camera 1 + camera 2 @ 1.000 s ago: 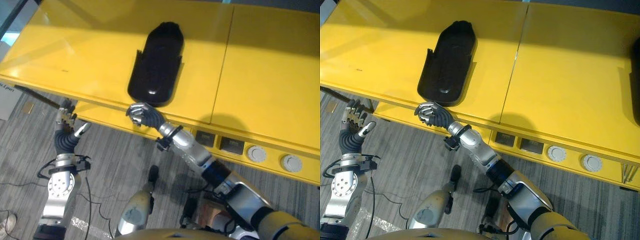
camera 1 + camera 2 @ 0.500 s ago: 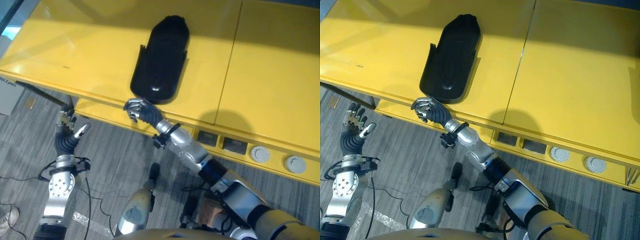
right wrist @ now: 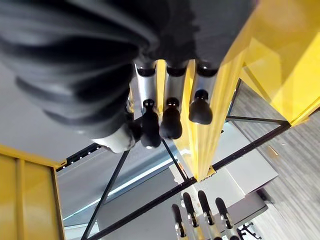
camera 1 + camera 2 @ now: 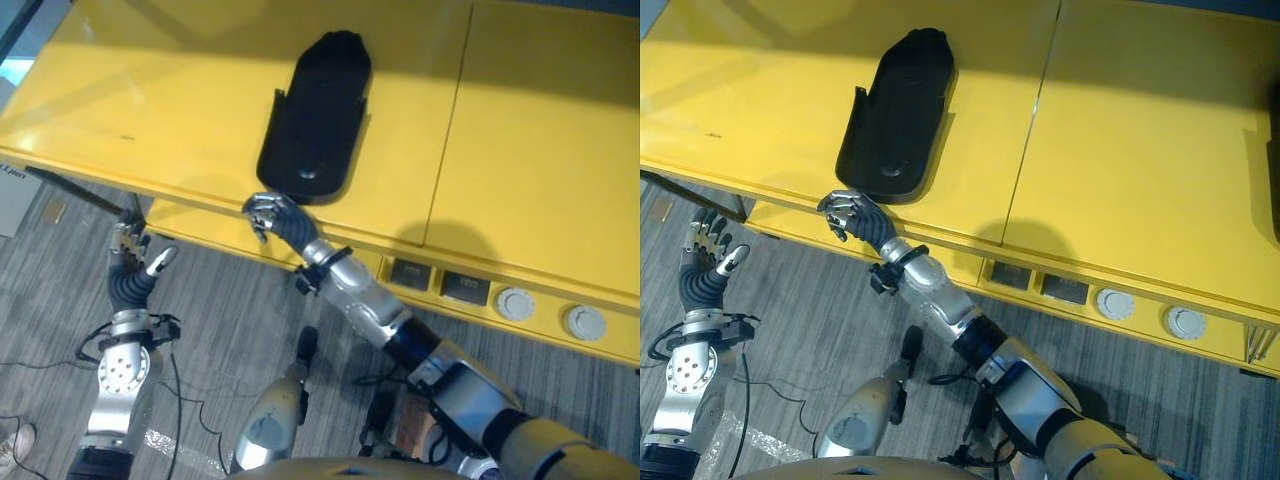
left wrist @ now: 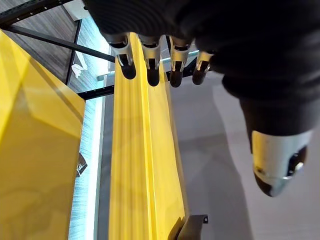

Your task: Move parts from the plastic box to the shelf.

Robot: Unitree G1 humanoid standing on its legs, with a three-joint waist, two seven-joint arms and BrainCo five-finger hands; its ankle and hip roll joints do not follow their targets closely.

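We see one black part (image 4: 315,110) lying on the yellow shelf (image 4: 180,90) — a second dark shape peeks in at the shelf's 3 o'clock edge (image 4: 1274,150). Our right hand (image 4: 272,214) sits at the part's 6 o'clock, just below the shelf edge, fingers curled and holding nothing. Our left hand (image 4: 130,245) hangs at 8 o'clock with straight fingers — holding nothing too.

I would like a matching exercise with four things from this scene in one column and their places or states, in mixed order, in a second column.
1. black part
2. right hand
3. left hand
4. round knobs

A. open, beside the shelf's left end
B. on the shelf's front panel
C. lying on the yellow shelf
D. fingers curled, empty, below the shelf's front edge

Pairs: 1-C, 2-D, 3-A, 4-B
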